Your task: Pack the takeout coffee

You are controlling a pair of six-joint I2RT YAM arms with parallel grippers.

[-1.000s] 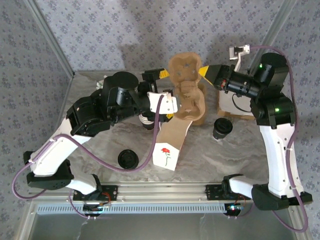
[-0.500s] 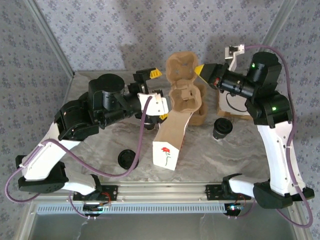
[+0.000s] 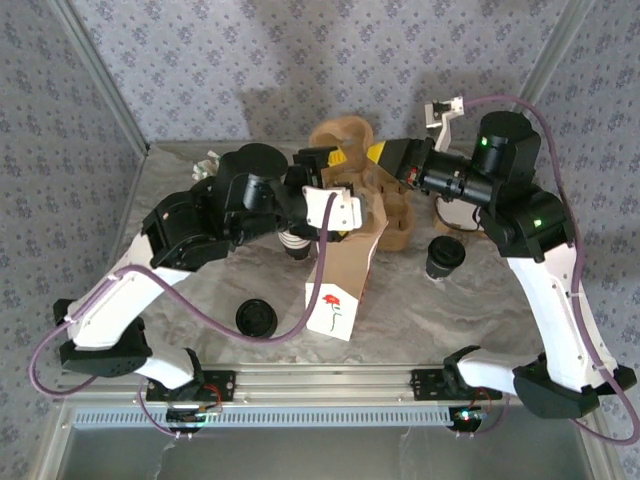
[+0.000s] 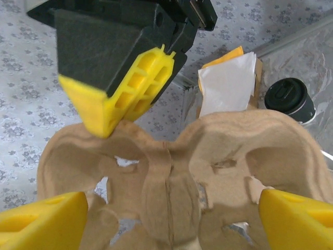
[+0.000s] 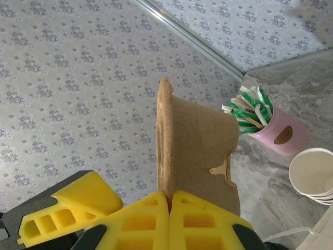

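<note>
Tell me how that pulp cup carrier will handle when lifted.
Probably light and fairly stiff: the cup carrier keeps its shape while pinched by one edge in the right gripper. Its thin moulded walls show ragged cutouts, so hard squeezing may crush it. Rough fibre likely resists slipping.

Robot test cell dressed as café: grey marbled counter (image 3: 410, 310), floral-print backdrop walls (image 3: 250, 50), aluminium frame posts (image 3: 100, 75), slotted metal mounting rail (image 3: 330, 380).
</note>
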